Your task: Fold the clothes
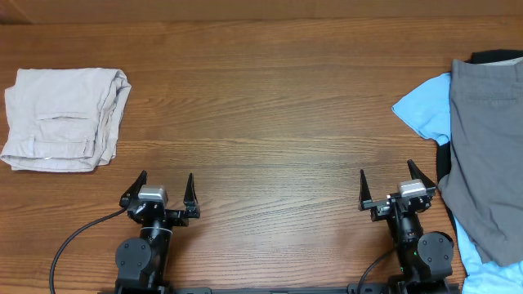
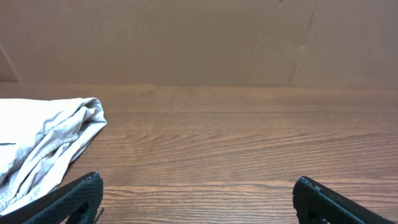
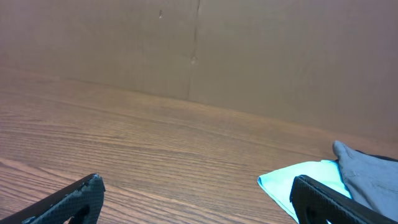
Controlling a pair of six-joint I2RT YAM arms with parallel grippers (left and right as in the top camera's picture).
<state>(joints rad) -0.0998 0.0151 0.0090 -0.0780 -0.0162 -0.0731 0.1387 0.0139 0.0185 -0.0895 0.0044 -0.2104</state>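
The grey shorts (image 1: 489, 139) lie spread at the right edge of the table, on top of a light blue garment (image 1: 426, 108) and a black one (image 1: 495, 56). In the right wrist view a grey fold (image 3: 367, 171) shows at the right edge. My right gripper (image 1: 396, 177) stands open near the front edge, just left of that pile, with nothing between its fingers (image 3: 84, 194). My left gripper (image 1: 167, 181) is open too, near the front left, over bare wood, its fingers (image 2: 74, 198) wide apart.
Folded beige shorts (image 1: 65, 118) rest at the far left of the wooden table (image 1: 270, 122); their edge (image 2: 50, 146) shows in the left wrist view. A brown cardboard wall (image 2: 199, 40) stands behind the table. A black cable (image 1: 78, 241) runs from the left gripper.
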